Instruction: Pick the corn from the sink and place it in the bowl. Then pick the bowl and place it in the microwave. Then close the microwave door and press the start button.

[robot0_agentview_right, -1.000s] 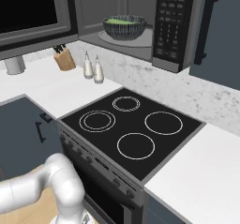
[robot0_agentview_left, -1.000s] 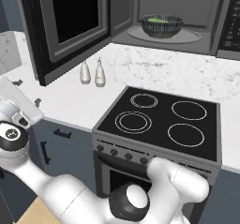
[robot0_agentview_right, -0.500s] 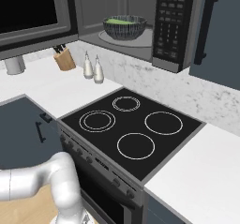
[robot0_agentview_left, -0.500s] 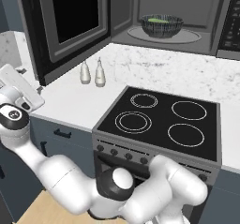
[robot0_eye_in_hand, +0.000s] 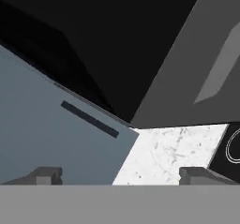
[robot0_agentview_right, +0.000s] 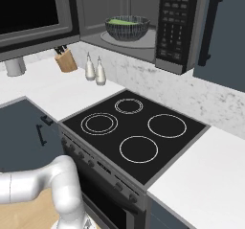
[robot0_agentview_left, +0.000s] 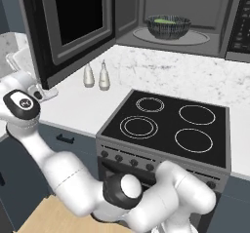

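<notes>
While the bowl [robot0_agentview_left: 168, 26] sits inside the microwave [robot0_agentview_right: 143, 17] with its door [robot0_agentview_left: 73, 22] open, the end effector [robot0_eye_in_hand: 119, 174] is spread wide, holding nothing.

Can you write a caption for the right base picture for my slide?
Ribbed dark bowl sits inside the open steel microwave above a black stovetop.

Arm swung further up toward microwave door [robot0_agentview_left: 73, 25]

No text, label or number is legible anywhere.
</notes>
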